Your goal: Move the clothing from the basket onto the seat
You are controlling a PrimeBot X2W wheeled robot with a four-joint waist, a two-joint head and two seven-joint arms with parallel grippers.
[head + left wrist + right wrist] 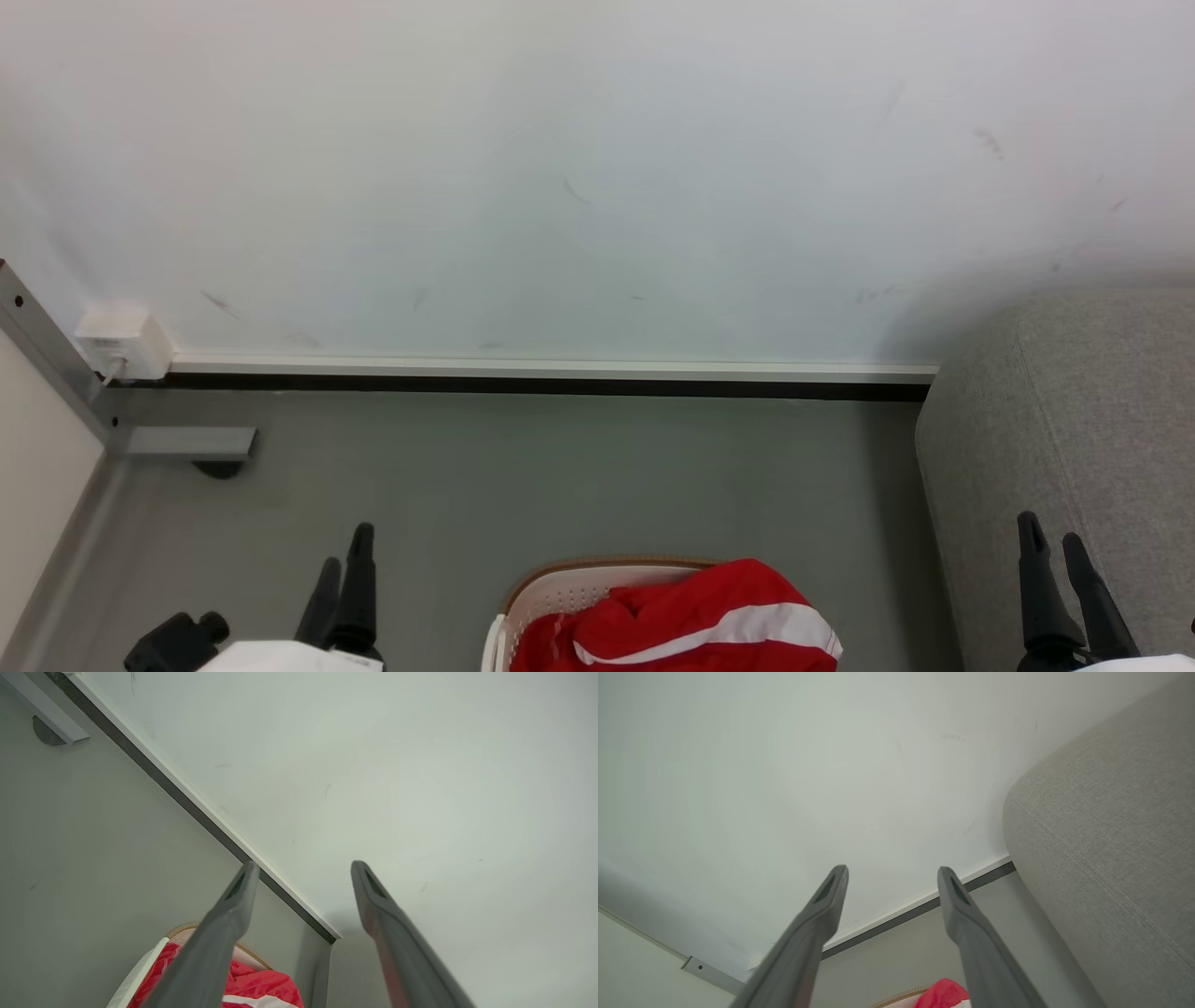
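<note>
Red clothing [691, 621] with a white stripe, cream basket [551, 597] brown-rimmed, light grey seat [1074, 439].

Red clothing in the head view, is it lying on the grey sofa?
No, the red clothing lies heaped in the laundry basket, apart from the grey sofa at right.

Scuffed white wall [597, 168], skirting [551, 375], grey floor [560, 467]: ahead of left gripper [345, 549]. White wall box [121, 341]: forward-left of it.

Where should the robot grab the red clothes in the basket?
Probably the raised red fold at the top of the clothing, coming straight down from above: the heap bulges over the basket rim there, and the walls block the sides.
</note>
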